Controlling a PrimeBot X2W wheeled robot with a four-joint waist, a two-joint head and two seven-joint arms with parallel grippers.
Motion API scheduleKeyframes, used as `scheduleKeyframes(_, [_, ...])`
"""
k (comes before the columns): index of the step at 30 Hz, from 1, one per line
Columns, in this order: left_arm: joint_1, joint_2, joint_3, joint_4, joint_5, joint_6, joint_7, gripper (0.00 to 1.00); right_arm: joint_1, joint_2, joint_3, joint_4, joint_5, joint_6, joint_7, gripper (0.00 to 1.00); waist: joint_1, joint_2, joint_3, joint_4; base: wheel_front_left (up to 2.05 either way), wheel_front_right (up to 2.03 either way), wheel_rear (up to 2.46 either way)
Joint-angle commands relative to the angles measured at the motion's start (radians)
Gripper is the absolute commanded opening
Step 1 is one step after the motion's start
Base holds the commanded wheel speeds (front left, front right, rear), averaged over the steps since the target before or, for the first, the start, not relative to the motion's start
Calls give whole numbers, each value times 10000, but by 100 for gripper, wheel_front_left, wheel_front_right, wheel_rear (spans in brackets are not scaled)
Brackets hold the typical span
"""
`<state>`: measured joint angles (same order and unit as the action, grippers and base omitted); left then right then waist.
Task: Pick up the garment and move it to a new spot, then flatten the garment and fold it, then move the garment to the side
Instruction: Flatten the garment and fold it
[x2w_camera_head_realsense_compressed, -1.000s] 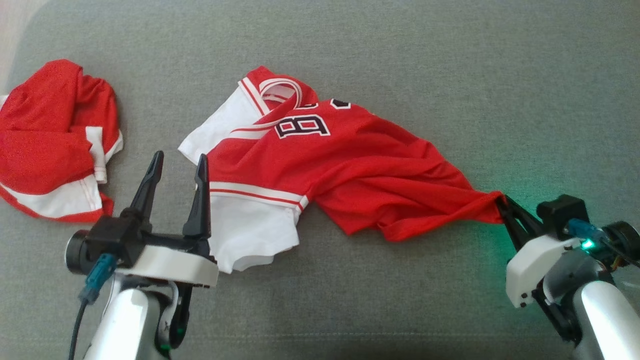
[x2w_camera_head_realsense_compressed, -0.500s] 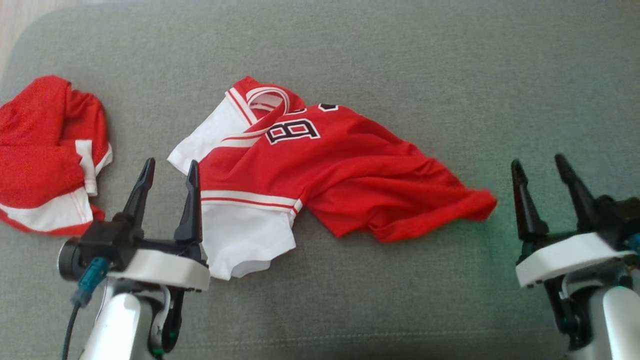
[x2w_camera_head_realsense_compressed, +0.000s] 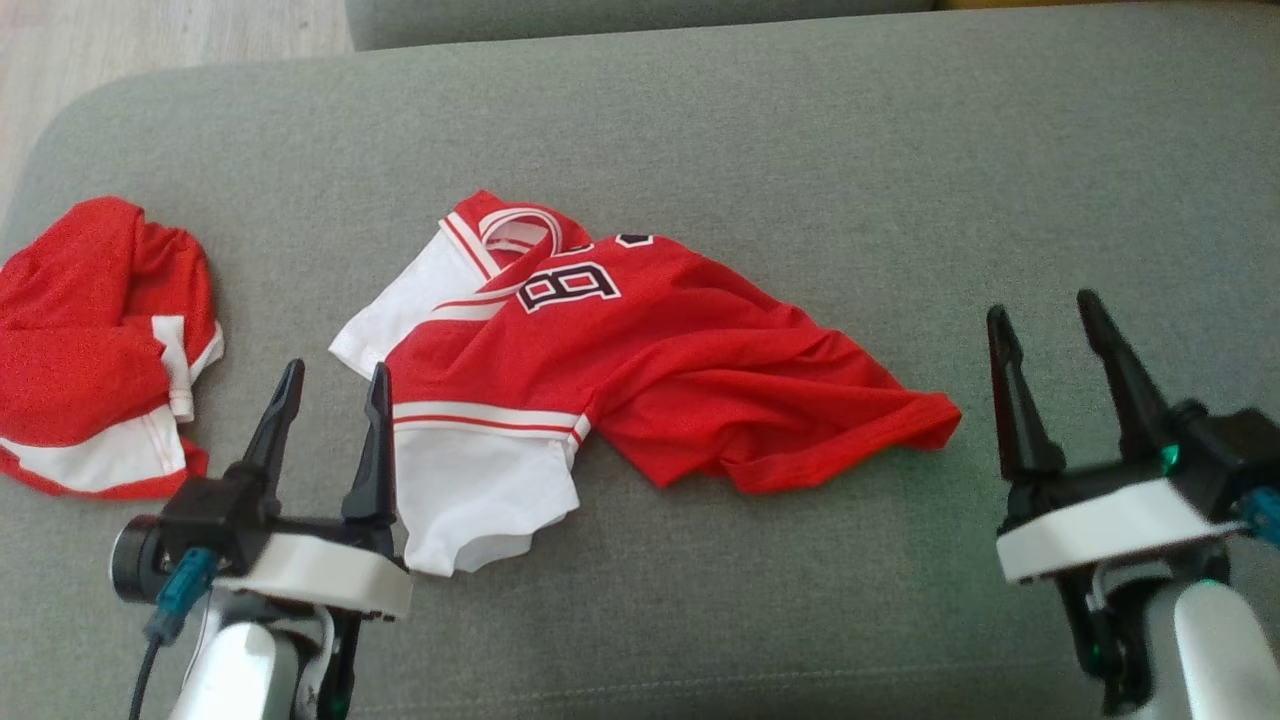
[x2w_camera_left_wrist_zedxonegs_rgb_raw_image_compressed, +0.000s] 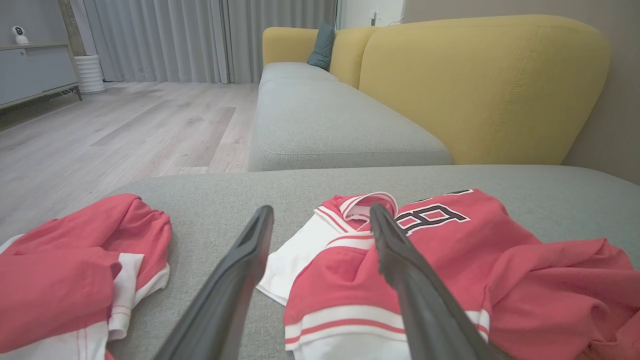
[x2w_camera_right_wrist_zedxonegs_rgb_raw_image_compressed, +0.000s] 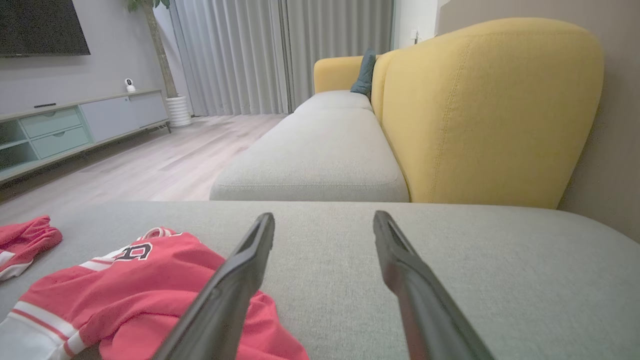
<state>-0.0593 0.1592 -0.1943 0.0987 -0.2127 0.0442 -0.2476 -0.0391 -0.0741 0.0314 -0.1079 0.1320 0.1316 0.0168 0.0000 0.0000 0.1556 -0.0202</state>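
A red and white jersey (x2w_camera_head_realsense_compressed: 640, 370) with a black-edged number lies crumpled on the grey cushion (x2w_camera_head_realsense_compressed: 800, 160), its hem stretched out to the right. My left gripper (x2w_camera_head_realsense_compressed: 333, 372) stands open at the jersey's white left sleeve, nothing between its fingers. In the left wrist view the jersey (x2w_camera_left_wrist_zedxonegs_rgb_raw_image_compressed: 450, 250) lies under and beyond the right finger of that gripper (x2w_camera_left_wrist_zedxonegs_rgb_raw_image_compressed: 320, 212). My right gripper (x2w_camera_head_realsense_compressed: 1042, 305) is open, just right of the hem's tip and apart from it. The right wrist view has the jersey (x2w_camera_right_wrist_zedxonegs_rgb_raw_image_compressed: 135, 290) at the lower left of that gripper (x2w_camera_right_wrist_zedxonegs_rgb_raw_image_compressed: 322, 217).
A second red and white garment (x2w_camera_head_realsense_compressed: 90, 340) lies bunched at the cushion's left end, also seen in the left wrist view (x2w_camera_left_wrist_zedxonegs_rgb_raw_image_compressed: 65, 280). Wooden floor (x2w_camera_head_realsense_compressed: 150, 40) lies beyond the rounded left corner. A yellow backrest (x2w_camera_right_wrist_zedxonegs_rgb_raw_image_compressed: 490, 110) rises behind the seat.
One second ago my right gripper was shut on the jersey's hem; it has let go, opened and drawn back to the right. The hem now rests on the cushion. The head camera has tilted.
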Motion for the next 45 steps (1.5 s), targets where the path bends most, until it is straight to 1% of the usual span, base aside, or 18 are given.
scheduleKeyframes(1, [-93, 247, 291, -341, 41, 30, -9, 100, 89, 35, 264, -269, 40, -9, -95, 100, 0, 0, -21, -12, 0, 0, 0])
scheduleKeyframes(17, [-47, 315, 142, -428, -46, 109, 89, 100, 84, 103, 357, -66, 46, -9, -31, 100, 0, 0, -16, 3, 0, 0, 0])
scheduleKeyframes(22, [-162, 323, 112, -503, -61, 140, 83, 100, -179, 67, 294, 63, 263, -9, 85, 100, 0, 0, 199, 79, 0, 0, 0])
scheduleKeyframes(25, [-338, 319, 96, -586, -59, 144, 64, 100, -583, -138, 293, 203, 388, -9, 218, 100, 0, 0, 486, 168, 0, 0, 0])
scheduleKeyframes(28, [-596, 300, 49, -656, -54, 106, 37, 100, -1204, -511, 313, 461, 437, -9, 370, 100, 0, 0, 886, 312, 0, 0, 0])
scheduleKeyframes(29, [-596, 300, 49, -656, -54, 106, 37, 100, -1204, -511, 313, 461, 437, -9, 370, 100, 0, 0, 886, 312, 0, 0, 0])
scheduleKeyframes(32, [-918, 269, -5, -647, -45, 42, -1, 100, -1956, -904, 434, 877, 564, -9, 531, 100, 0, 0, 1283, 472, 0, 0, 0])
scheduleKeyframes(36, [-1277, 181, -80, -564, -30, -29, -57, 100, -3016, -1404, 1004, 1674, 858, -9, 857, 100, 0, 0, 1708, 637, 0, 0, 0])
scheduleKeyframes(38, [-1406, 124, -123, -476, -33, -80, -82, 100, -3492, -1694, 1480, 2206, 1050, -9, 1175, 100, 0, 0, 1818, 700, 0, 0, 0])
scheduleKeyframes(41, [-1545, 41, -171, -342, -26, -140, -109, 100, -4098, -2074, 2413, 2932, 1504, -9, 1713, 100, 0, 0, 1913, 779, 0, 0, 0])
scheduleKeyframes(45, [-1666, -47, -196, -188, -19, -221, -130, 100, -4762, -2462, 3881, 3601, 2447, -9, 2137, 100, 0, 0, 1971, 886, 0, 0, 0])
